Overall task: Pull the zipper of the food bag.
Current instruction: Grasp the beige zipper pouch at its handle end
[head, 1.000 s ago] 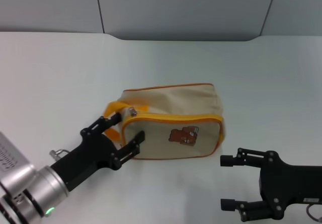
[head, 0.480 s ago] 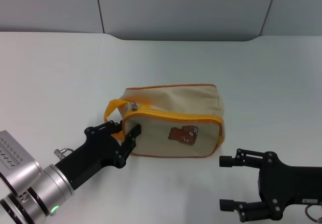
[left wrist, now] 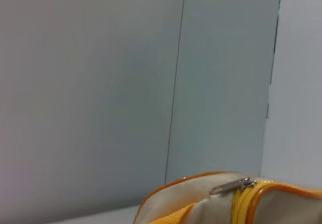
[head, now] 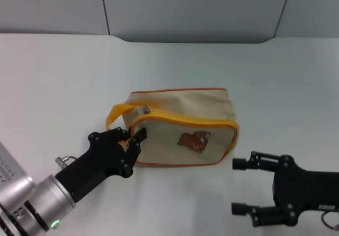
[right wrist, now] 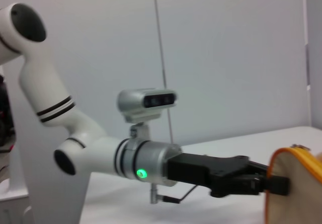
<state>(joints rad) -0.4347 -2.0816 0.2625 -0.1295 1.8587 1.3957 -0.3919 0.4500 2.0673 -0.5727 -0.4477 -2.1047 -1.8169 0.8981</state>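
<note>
Food bag (head: 183,128): lies on its side on the white table (head: 58,77), roughly mid-table, bear patch (head: 194,140) facing the camera; orange strap (head: 117,112) loops off its left end.
Zipper (head: 144,108): silver pull tab at the upper left corner of the orange-edged track; in the left wrist view the tab (left wrist: 232,185) lies flat against the fabric, nothing touching it.
Left arm: reaches in from the lower left, forearm angled up and to the right toward the bag's left end.
Left gripper (head: 135,143): black fingers drawn close together, tips right at the bag's left end wall, below the strap and below the pull tab; contact with the fabric cannot be told. Same pose shows in the right wrist view (right wrist: 282,184).
Right arm: low at the lower right, near the bag's right end, apart from it.
Right gripper (head: 237,186): two fingers spread wide, pointing left, holding nothing.
</note>
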